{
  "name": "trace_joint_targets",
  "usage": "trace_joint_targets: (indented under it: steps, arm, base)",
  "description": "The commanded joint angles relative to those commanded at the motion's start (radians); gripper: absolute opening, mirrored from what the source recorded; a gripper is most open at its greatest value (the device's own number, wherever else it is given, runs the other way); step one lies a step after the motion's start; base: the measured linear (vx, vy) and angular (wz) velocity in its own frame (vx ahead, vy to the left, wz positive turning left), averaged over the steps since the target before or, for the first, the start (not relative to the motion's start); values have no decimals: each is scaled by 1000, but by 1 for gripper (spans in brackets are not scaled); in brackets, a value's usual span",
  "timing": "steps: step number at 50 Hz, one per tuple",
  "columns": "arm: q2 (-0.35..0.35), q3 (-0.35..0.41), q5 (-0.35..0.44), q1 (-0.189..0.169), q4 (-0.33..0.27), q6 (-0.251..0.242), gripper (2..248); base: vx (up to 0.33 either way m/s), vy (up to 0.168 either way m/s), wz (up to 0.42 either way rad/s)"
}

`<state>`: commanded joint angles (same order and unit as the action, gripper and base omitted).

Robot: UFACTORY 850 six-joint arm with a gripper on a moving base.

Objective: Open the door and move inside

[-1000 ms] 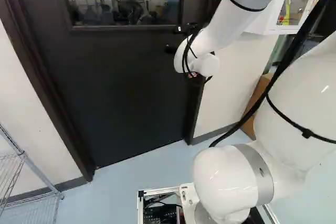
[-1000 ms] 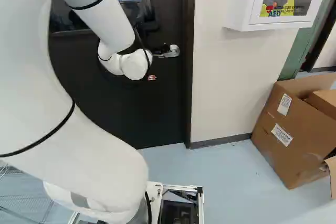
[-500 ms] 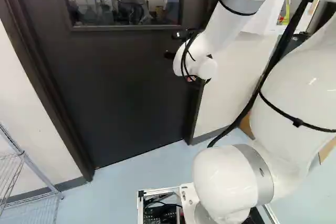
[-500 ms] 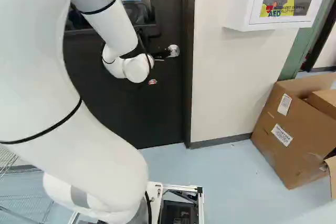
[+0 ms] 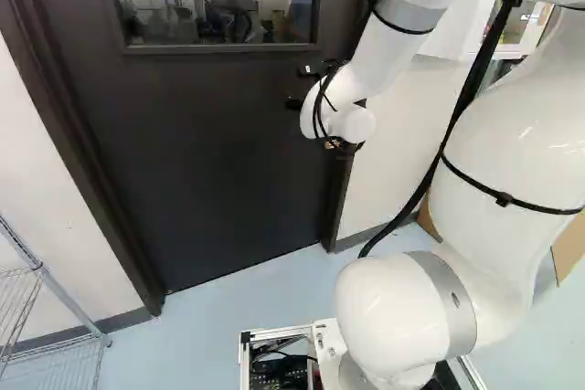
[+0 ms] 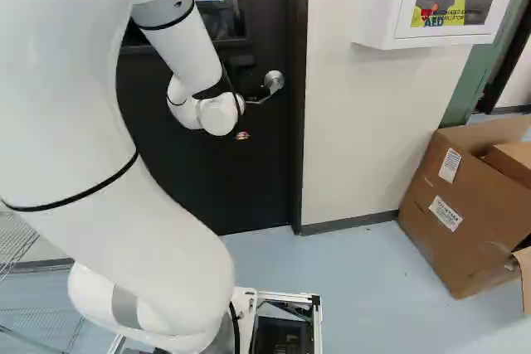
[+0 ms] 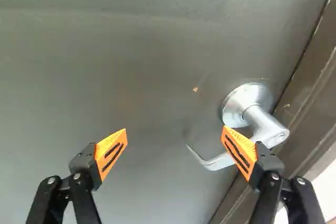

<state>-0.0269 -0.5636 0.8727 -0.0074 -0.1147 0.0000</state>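
The gripper (image 5: 303, 87) is at the dark door (image 5: 219, 143) in the left base view, mostly behind the white wrist. Its orange-padded fingers stand wide open in the wrist view, where nothing is held by the gripper (image 7: 175, 131). One finger overlaps part of the silver lever handle (image 7: 247, 103), and the lever's curved end shows in the gap between the fingers; contact cannot be told. In the right base view the handle (image 6: 274, 81) shows just beside the wrist. The door is shut in its frame (image 6: 297, 122).
A white cabinet (image 6: 427, 35) hangs on the wall beyond the door frame, with cardboard boxes (image 6: 465, 205) on the floor below. A wire rack (image 5: 55, 289) stands at the left of the left base view. Pale floor (image 6: 357, 288) lies before the door.
The arm has shifted slightly at the door, and its elbow has swung leftward in the left base view. A black gripper part that covered the handle has moved off it. The base and door look unmoved.
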Motion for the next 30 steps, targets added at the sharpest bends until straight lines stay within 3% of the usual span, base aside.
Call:
trace_joint_targets:
  steps: [30]
  arm:
    - [-32, 40, 0, 4, 0, 0, 247]
  base:
    - [0, 0, 0]
